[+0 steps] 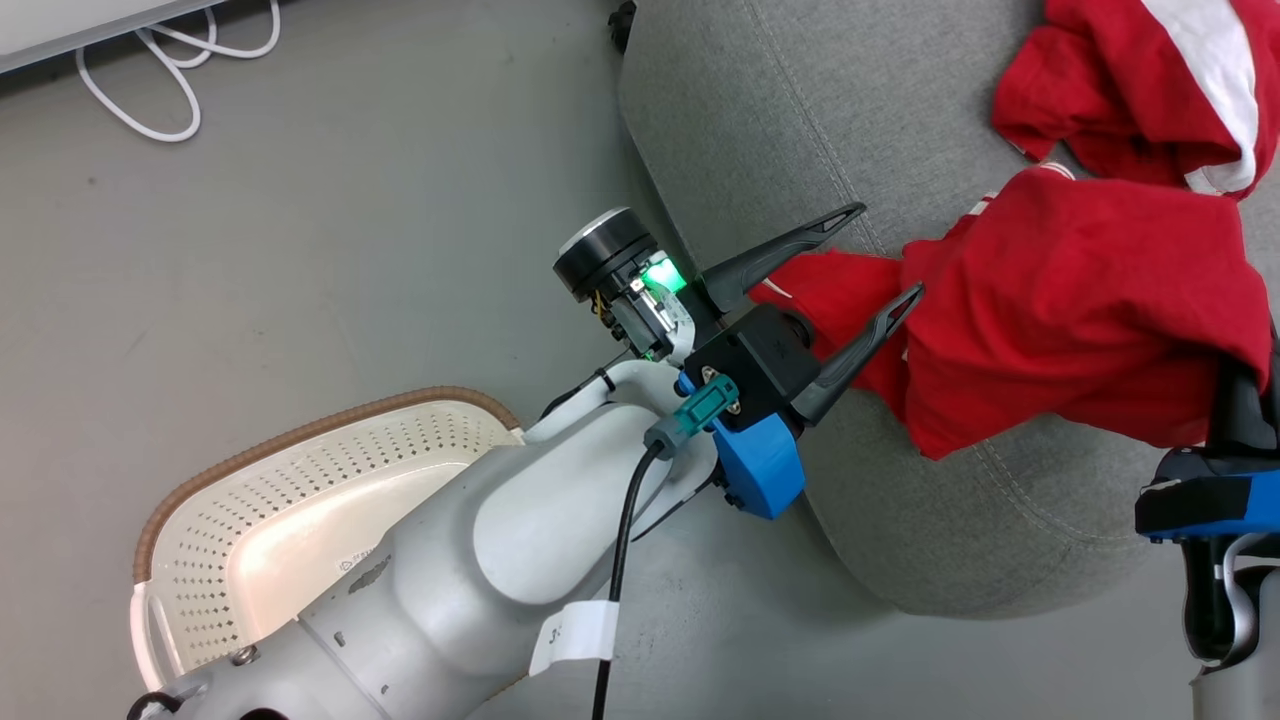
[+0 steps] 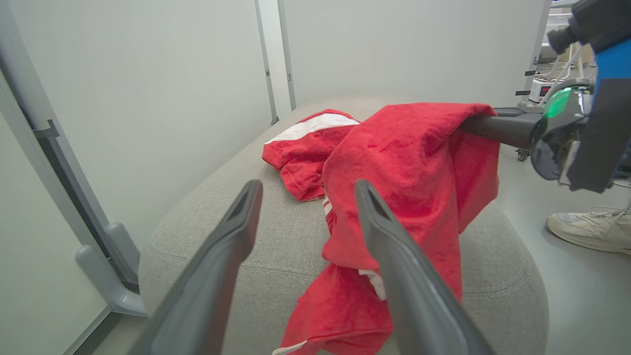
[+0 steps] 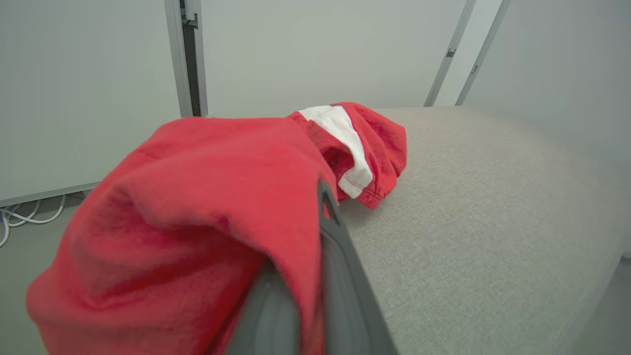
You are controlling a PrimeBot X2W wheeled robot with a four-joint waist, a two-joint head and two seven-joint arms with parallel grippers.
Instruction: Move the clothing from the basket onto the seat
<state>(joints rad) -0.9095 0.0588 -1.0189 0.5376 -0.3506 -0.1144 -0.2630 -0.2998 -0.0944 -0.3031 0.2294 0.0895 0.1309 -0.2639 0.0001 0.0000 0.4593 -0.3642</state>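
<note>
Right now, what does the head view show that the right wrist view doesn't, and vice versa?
Head view, not right wrist: the cream basket on the floor and the open left gripper. Right wrist, not head: the wall panels behind the seat. Both: the grey seat, the hanging red garment in the shut right gripper, and the white-striped red garment lying on the seat.

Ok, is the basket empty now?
Empty, as far as shows: the basket has a bare white bottom, no red in it, though the left forearm hides its near part.
</note>
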